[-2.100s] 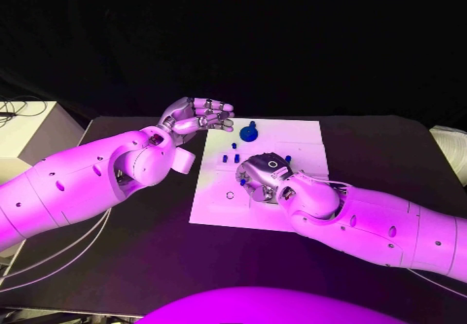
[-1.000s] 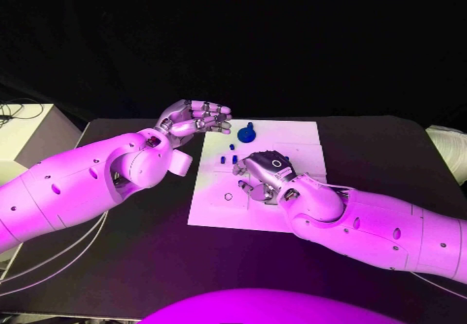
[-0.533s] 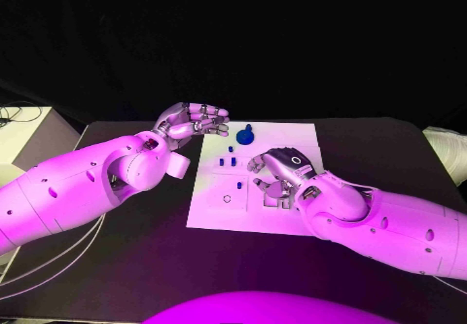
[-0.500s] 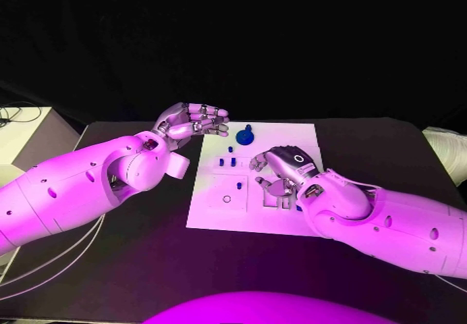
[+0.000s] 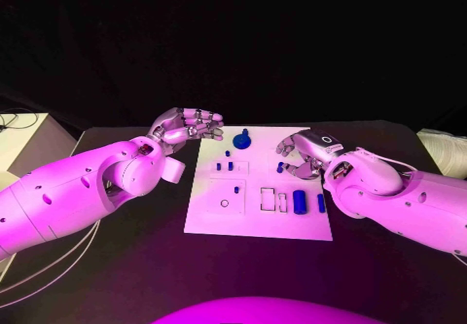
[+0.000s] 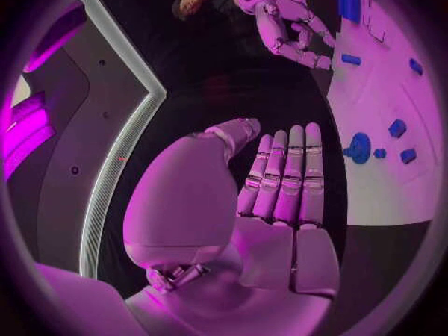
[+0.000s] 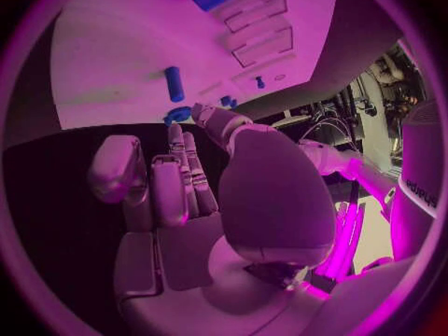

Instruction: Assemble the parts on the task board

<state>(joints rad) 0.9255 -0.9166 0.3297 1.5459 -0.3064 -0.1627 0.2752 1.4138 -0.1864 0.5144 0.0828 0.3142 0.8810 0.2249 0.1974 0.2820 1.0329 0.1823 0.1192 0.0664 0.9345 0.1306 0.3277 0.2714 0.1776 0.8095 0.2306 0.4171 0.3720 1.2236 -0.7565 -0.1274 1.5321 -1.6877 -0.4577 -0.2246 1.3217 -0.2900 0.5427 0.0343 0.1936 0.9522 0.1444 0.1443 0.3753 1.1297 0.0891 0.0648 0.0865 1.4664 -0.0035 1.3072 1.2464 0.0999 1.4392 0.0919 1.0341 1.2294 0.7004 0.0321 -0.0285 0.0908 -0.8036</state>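
Black tabletop (image 5: 389,142) is carrying the white task board (image 5: 261,182) at centre, w/ small blue parts (image 5: 299,201) lying on it and a round blue part (image 5: 241,141) near its far edge. Right hand (image 5: 304,156), fingers curled on nothing, is now sitting over the board's right edge, having moved off its middle. Left hand (image 5: 185,124) is still hovering curled, empty, by the far-left corner.

The only legible mark is "sharpa" lettering on the white robot arm (image 7: 422,190), sideways.

white task board (image 5: 258,223) lies flat mid-tabletop. a round blue part (image 5: 241,140) sits at its far edge, small blue pegs (image 5: 224,165) just nearer on the left, and two blue cylinders lying on their sides right of rectangular slots
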